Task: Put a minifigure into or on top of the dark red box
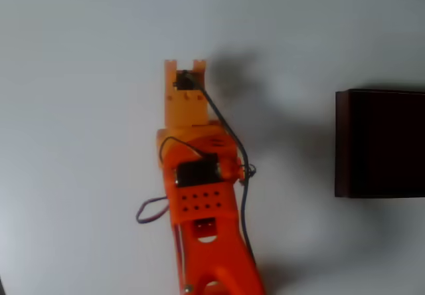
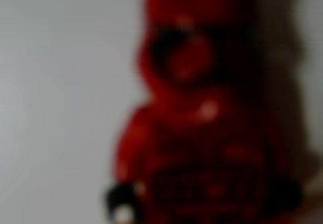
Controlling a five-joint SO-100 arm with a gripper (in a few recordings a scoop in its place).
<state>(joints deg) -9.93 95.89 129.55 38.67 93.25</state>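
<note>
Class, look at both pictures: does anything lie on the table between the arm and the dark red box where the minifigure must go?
Nothing visible does. In the overhead view, bare white table separates the orange arm from the dark red box at the right edge. The minifigure fills the wrist view, very close and blurred.

Your orange arm (image 1: 199,202) reaches up the overhead view from the bottom edge. The gripper (image 1: 185,66) points down at its top; its jaws are hidden beneath the wrist, so their state is unclear.
</note>
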